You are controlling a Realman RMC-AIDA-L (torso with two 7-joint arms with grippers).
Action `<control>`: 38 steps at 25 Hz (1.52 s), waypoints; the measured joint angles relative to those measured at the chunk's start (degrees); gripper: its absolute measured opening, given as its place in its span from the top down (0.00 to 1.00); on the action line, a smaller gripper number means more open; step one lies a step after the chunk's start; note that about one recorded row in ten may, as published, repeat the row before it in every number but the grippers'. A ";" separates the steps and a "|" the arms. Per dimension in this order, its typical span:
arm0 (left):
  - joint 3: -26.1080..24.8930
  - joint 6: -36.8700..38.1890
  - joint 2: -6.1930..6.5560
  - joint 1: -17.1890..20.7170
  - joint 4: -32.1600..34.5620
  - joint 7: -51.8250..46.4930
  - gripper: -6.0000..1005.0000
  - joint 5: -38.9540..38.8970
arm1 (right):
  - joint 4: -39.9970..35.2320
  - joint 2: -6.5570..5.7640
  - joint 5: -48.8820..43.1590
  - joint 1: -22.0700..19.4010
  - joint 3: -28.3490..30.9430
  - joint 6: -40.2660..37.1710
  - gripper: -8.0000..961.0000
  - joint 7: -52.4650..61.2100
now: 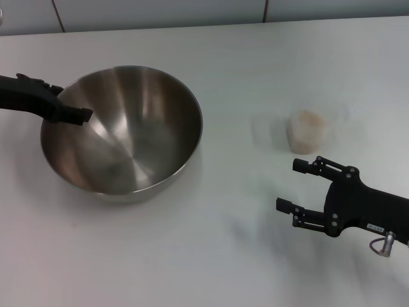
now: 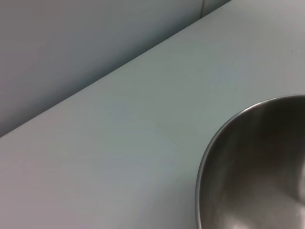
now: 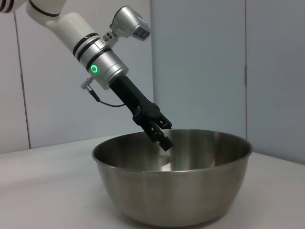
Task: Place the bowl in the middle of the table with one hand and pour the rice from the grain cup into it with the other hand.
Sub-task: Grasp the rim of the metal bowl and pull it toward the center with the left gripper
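Steel mixing bowl [image 1: 121, 131] sits on the white bench [image 1: 211, 256], on the robot's left half, upright, inside bare and shiny. Left claw [image 1: 82, 116] reaches in from the left edge, its tip at the bowl's far-left rim and dipping just inside; the right wrist view shows the same claw [image 3: 162, 136] angled down over the rim on the far side of the bowl [image 3: 174, 183]. It is open, not clenched on the rim; whether it is touching it: cannot tell. Left wrist view shows only a curve of rim [image 2: 205, 157] and bare bench [image 2: 119, 143].

Grain cup [image 1: 307, 131] stands upright to the right, well apart from the bowl, holding pale rice [image 1: 308, 119]. Right claw [image 1: 293, 185] hovers near the cup, fingers spread, grasping nothing.
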 joint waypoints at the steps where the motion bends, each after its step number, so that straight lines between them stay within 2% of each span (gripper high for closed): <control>1: 0.00 0.00 0.00 0.00 0.00 0.00 0.28 0.00 | 0.00 0.00 0.00 0.00 0.00 0.00 0.14 0.00; 13: 0.70 -0.01 0.04 -0.02 -0.11 -0.05 0.29 -0.05 | -0.07 -0.04 0.64 0.00 0.00 -0.04 0.14 0.00; 18: 0.71 0.01 0.00 -0.10 0.18 -0.65 0.52 -0.07 | -0.13 -0.07 0.66 0.01 0.00 -0.02 0.14 0.00; 32: 0.70 -0.36 0.10 -0.78 0.23 -1.62 0.92 0.34 | -0.29 -0.14 1.35 0.09 0.00 -0.15 0.14 0.00; 38: 0.65 0.21 0.18 -1.17 0.52 -2.33 0.93 0.21 | -0.31 -0.17 1.36 0.24 0.00 -0.08 0.14 0.00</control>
